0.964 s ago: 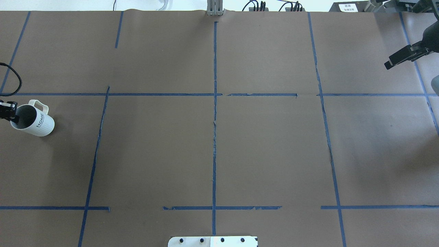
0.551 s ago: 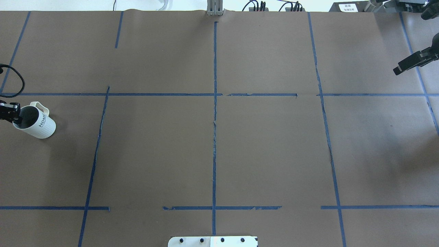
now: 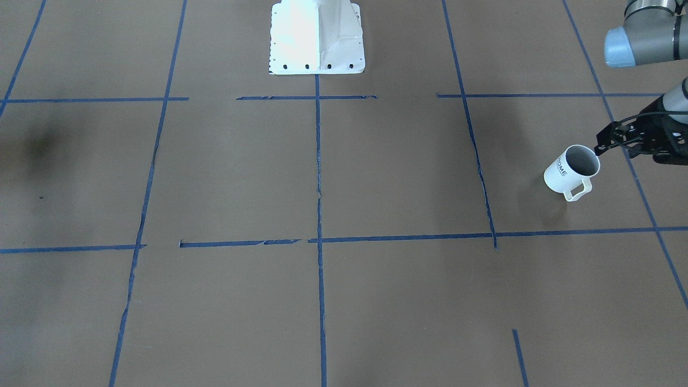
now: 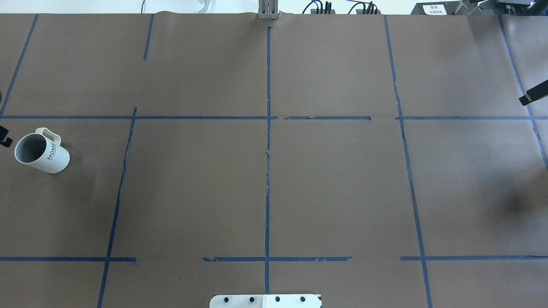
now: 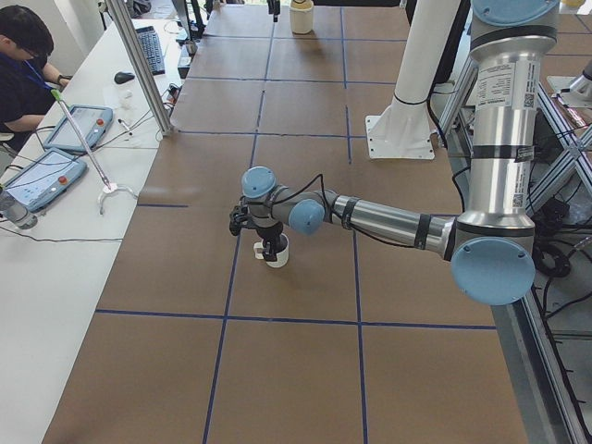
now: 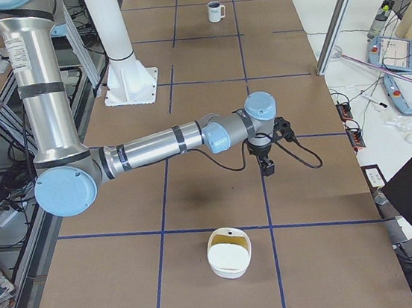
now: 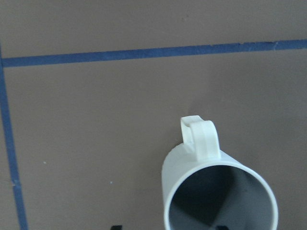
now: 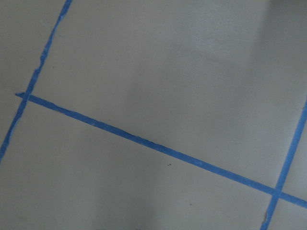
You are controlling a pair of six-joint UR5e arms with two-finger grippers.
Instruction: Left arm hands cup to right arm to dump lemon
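Note:
The white cup point(image 4: 47, 156) with "HOME" lettering stands upright on the brown table at the far left, its handle pointing away from the robot. It also shows in the front view as the cup point(image 3: 564, 174). In the left wrist view its grey inside point(image 7: 225, 201) shows no lemon, and the lemon is in no view. My left gripper point(image 3: 604, 142) is open just beside and above the rim, holding nothing; its fingertips point(image 7: 115, 226) barely show. Only one dark finger of my right gripper point(image 4: 533, 95) shows at the right edge; I cannot tell its state.
A white container point(image 6: 230, 255) with a pale yellow inside sits on the table near the right end. The robot's white base plate point(image 4: 265, 300) is at the near middle edge. Blue tape lines point(image 4: 268, 171) cross the table. A person sits at the side bench point(image 5: 55, 176).
My left gripper has let go of the cup's rim and drawn back to the left; the cup, tilted before, now stands free. The right gripper has moved further right, nearly out of view.

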